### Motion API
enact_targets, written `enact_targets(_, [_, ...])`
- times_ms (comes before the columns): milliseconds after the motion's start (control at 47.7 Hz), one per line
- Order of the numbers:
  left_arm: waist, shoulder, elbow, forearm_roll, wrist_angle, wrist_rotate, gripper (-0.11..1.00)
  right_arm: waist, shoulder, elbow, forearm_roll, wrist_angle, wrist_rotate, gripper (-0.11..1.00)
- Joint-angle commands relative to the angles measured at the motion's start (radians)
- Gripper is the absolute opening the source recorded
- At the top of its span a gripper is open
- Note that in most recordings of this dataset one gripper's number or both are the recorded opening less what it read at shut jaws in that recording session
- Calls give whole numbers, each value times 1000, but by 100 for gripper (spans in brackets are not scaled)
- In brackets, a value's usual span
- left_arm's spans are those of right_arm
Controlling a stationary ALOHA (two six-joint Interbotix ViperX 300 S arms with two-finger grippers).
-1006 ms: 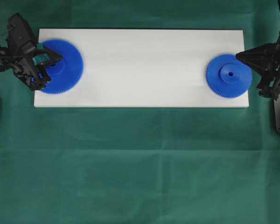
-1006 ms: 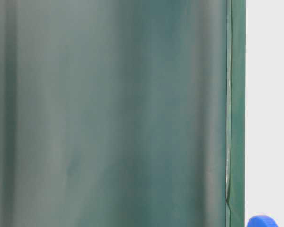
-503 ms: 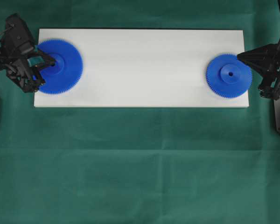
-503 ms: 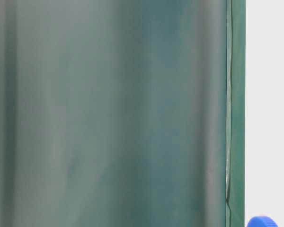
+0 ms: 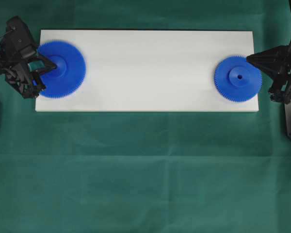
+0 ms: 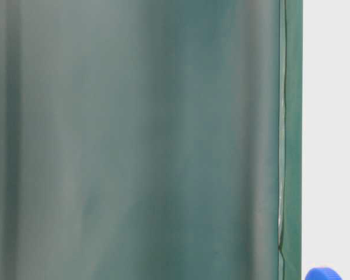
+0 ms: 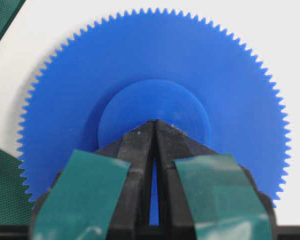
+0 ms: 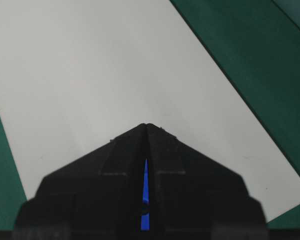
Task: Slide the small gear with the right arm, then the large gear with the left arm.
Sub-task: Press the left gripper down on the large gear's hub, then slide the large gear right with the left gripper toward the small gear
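The large gear (image 5: 68, 73) lies flat on the left end of the white board (image 5: 145, 48). My left gripper (image 5: 53, 65) is shut, its teal-patched fingers pointing at the gear's hub. In the left wrist view the tips (image 7: 155, 121) meet over the middle of the large gear's (image 7: 155, 60) raised hub. The small gear (image 5: 238, 80) lies flat at the board's right end. My right gripper (image 5: 248, 59) is part open, its point at the gear's upper right rim. In the right wrist view the gripper (image 8: 146, 125) hides the small gear except a blue sliver (image 8: 145, 195) between the fingers.
Green cloth (image 5: 145, 170) covers the table around the board. The board's long middle stretch (image 8: 115, 65) lies between the two gears. The table-level view catches the edge of a blue gear hub (image 6: 324, 273) against a white backdrop.
The left gripper has moved slightly to the left, still over the large gear's hub, and its fingers have stayed together. The right gripper has stayed still. Neither gear has visibly moved.
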Motion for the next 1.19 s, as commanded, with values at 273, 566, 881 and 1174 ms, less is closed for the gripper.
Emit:
enact_targets(273, [-6,40,-17,-2,-49,6,0,2,2,-11,-3,-6,2,50])
enact_targets(566, [-6,71,-29,0,-44,6,0,2,3,-11,-3,-3,3,50])
enact_targets(881, [-38,129,-57,0,-44,2,0,2,5,-15,-3,-3,3,50])
enact_targets(1174, [-166,330,-282,0,-54,2,0,2,6,-9,-3,-8,3,50])
